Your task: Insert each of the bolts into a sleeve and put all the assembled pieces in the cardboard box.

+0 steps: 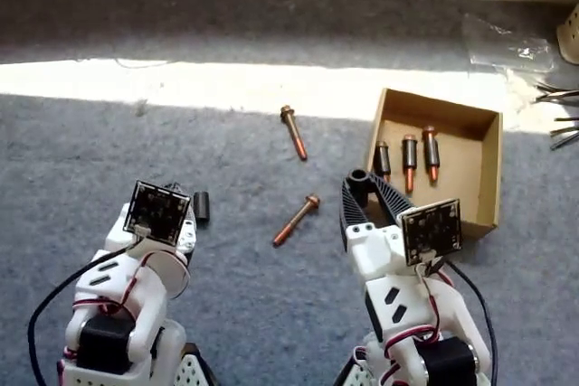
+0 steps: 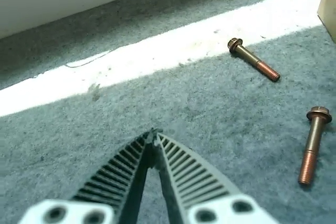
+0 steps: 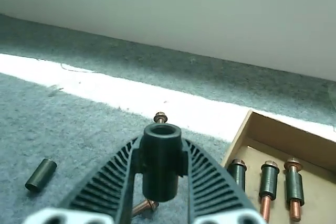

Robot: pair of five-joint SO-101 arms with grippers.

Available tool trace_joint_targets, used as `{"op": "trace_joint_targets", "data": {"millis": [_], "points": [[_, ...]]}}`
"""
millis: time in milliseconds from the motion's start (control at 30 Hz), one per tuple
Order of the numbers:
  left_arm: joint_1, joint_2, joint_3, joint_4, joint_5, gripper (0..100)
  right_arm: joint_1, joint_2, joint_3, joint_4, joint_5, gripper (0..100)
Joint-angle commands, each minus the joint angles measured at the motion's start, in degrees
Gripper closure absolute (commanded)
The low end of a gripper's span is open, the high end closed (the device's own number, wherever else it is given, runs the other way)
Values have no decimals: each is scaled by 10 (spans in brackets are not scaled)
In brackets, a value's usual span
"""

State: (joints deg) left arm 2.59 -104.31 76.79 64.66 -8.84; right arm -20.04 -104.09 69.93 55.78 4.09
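The right gripper (image 3: 161, 150) is clamped around a dark sleeve (image 3: 161, 166). It holds the sleeve upright, with the open bore facing up and the jaws pressed to both sides. In the high view this gripper (image 1: 362, 189) and its sleeve (image 1: 359, 175) sit just off the near left corner of the cardboard box (image 1: 488, 169), which lies at about three o'clock from them.

The left gripper (image 2: 154, 140) has its ribbed jaws closed tip to tip on nothing, above the grey carpet (image 1: 136, 151).

A loose sleeve (image 1: 202, 207) lies on its side just beside the left arm (image 1: 154, 223), at three o'clock from its wrist.

Two bare copper-coloured bolts rest on the carpet between the arms. The near bolt (image 1: 297, 220) is at eight o'clock from the held sleeve, with its head pointing toward the box. The far bolt (image 1: 293, 132) is at ten o'clock, near the edge of the sunlit strip (image 1: 181, 83), with its head away from the arms.

Inside the box, three assembled pieces lie side by side with heads away from the arms: the left one (image 1: 383, 159), the middle one (image 1: 409, 162) and the right one (image 1: 431, 153). Each is a bolt wearing a dark sleeve, with its threaded end poking out.
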Motion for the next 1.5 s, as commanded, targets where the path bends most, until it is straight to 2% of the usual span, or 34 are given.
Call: {"op": "trace_joint_targets", "data": {"millis": [0, 300, 533, 700, 900, 1167, 1333, 1467], "points": [[59, 85, -65, 5, -25, 992, -5, -14, 8, -22, -8, 995], [141, 415, -264, 4, -29, 992, -1, -12, 122, -109, -9, 995], [191, 625, -400, 7, -29, 992, 54, -12, 137, -114, -9, 995], [224, 765, -475, 7, -29, 992, 59, -12, 138, -114, -9, 995], [239, 904, -556, 18, -29, 992, 60, -12, 154, -113, -9, 995], [252, 1055, -690, 94, -29, 987, 60, -12, 158, -113, -9, 995], [252, 1144, -771, 128, -29, 885, 74, -12, 158, -113, -9, 995], [250, 1208, -817, 133, -27, 864, 100, -12, 156, -113, -9, 995]]}}
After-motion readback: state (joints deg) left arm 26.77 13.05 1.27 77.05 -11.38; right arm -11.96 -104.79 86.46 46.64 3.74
